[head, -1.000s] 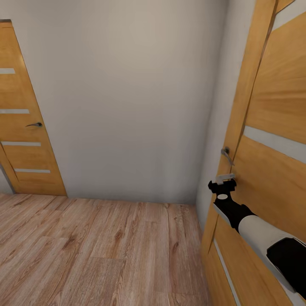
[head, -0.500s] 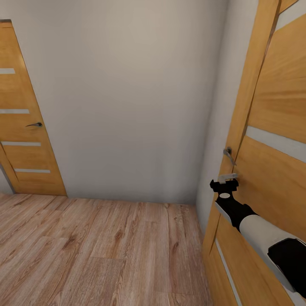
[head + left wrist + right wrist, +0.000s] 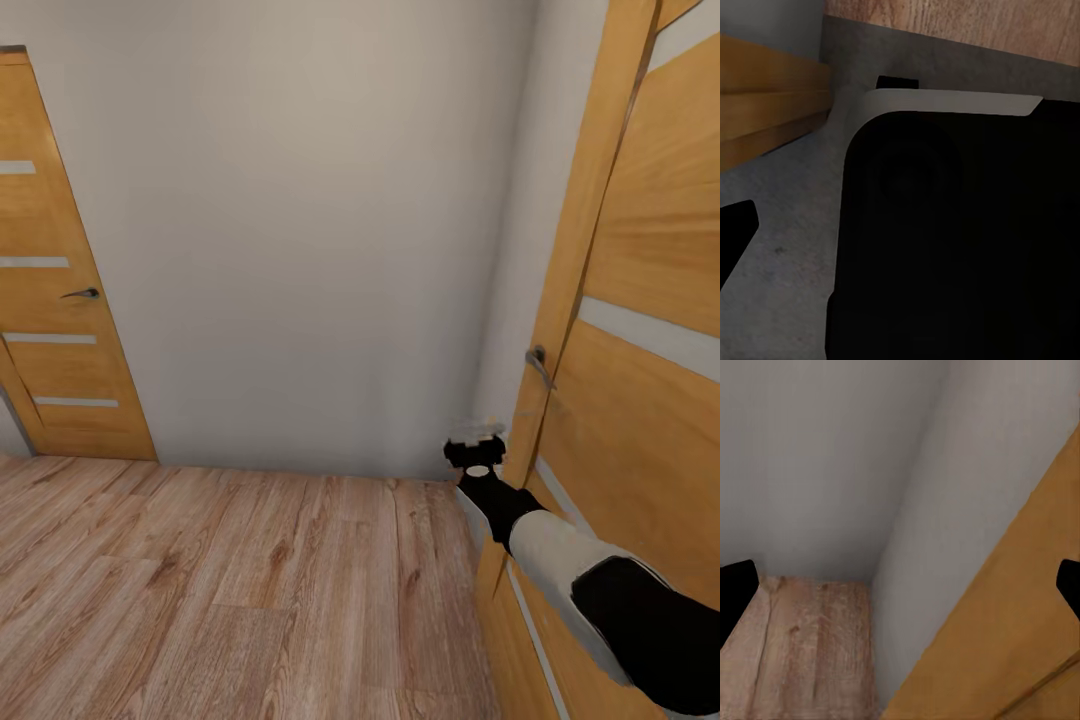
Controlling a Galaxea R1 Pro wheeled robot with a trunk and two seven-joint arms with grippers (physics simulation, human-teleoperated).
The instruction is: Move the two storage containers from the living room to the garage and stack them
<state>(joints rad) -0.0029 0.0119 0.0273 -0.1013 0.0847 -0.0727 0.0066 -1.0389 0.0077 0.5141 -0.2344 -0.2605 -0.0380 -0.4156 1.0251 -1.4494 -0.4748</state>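
Note:
The two storage containers are out of view. I face a hallway corner with light wood plank floor [image 3: 250, 590]. My right gripper [image 3: 476, 432] hangs at the end of the outstretched right arm, just left of the edge of a wooden door [image 3: 650, 420] and below its metal handle [image 3: 537, 364]. In the right wrist view the right gripper [image 3: 900, 592] is open, with nothing between its dark fingertips [image 3: 735, 592], and looks at the wall corner and the door's face [image 3: 1020, 652]. In the left wrist view one left fingertip [image 3: 735, 236] sits wide at the frame's edge beside my black body [image 3: 960, 225].
A white wall [image 3: 300, 230] closes the corner ahead. A second wooden door [image 3: 50, 300] with a lever handle [image 3: 82, 294] stands shut at the left. The right door stands close along my right side.
The right arm has swung left and down. Its gripper left the door's face near the handle and now hangs beside the door's edge. The camera has not moved.

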